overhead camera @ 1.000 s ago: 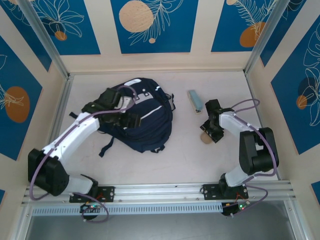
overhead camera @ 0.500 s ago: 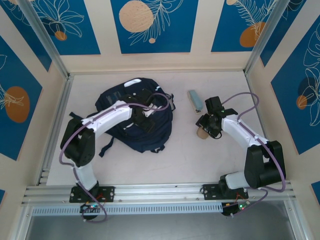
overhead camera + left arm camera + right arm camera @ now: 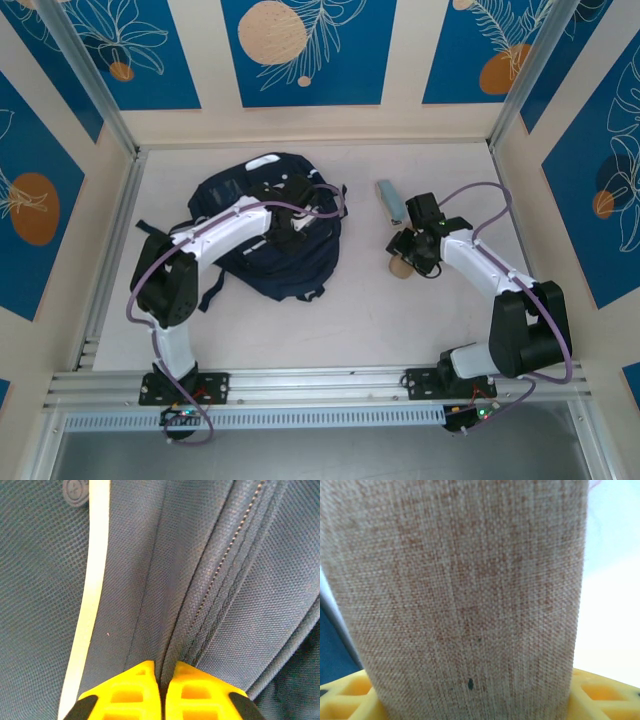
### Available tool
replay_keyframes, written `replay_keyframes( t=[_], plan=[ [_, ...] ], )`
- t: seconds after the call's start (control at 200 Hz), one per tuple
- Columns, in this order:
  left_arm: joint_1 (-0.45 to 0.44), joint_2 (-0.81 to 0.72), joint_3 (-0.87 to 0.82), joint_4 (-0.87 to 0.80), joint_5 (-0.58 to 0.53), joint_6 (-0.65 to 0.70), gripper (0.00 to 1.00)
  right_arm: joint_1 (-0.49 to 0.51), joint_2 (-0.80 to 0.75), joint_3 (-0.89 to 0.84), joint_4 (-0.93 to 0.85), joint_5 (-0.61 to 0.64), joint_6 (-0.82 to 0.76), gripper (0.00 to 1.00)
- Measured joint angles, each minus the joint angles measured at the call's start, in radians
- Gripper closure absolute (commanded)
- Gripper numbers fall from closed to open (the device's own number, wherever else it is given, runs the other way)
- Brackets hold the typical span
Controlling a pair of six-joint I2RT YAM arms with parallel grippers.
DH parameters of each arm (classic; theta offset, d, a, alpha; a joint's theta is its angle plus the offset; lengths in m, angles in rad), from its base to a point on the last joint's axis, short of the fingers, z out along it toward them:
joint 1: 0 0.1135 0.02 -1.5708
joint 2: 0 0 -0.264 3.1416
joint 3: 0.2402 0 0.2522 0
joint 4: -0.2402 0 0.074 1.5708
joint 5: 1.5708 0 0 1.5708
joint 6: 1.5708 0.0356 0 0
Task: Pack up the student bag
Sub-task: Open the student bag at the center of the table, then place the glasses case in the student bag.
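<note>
Nothing looks packed yet: my left hand (image 3: 162,672) is clenched on the zip seam (image 3: 202,610) of the large navy fabric backpack (image 3: 290,265), while my right hand (image 3: 414,252) grasps a tan woven-cloth case (image 3: 470,590).

The student bag (image 3: 240,580) is matt woven cloth, the tan roll (image 3: 470,580) coarse-woven.

Overhead rear overview; two wrist close-ups, left on the student bag (image 3: 285,265)

Close on woven dark navy student bag (image 3: 260,610). White stripe (image 3: 92,580) down the left, grey round stud (image 3: 75,489) beside its top. Zip (image 3: 230,550) slanting from upper right. Yellow left gripper (image 3: 161,690) tips pressed together, pinching a fabric fold.
</note>
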Motion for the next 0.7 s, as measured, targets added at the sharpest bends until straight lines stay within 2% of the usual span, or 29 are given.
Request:
replay_keyframes(
  t=[0.195,0.37,0.59,0.7],
  plan=[
    [0.000,-0.056,0.002,0.003,-0.012,-0.001,1.00,0.045,-0.019,0.014,-0.002,-0.050,-0.040,0.46],
    [0.009,-0.099,0.022,0.019,0.005,-0.029,1.00,0.130,-0.034,0.055,-0.003,-0.154,-0.084,0.46],
    [0.011,-0.105,0.156,0.021,0.024,-0.118,1.00,0.281,-0.047,0.088,0.061,-0.305,-0.091,0.46],
    [0.011,-0.105,0.224,0.018,0.053,-0.161,1.00,0.313,-0.047,0.103,0.108,-0.355,-0.063,0.46]
  ],
)
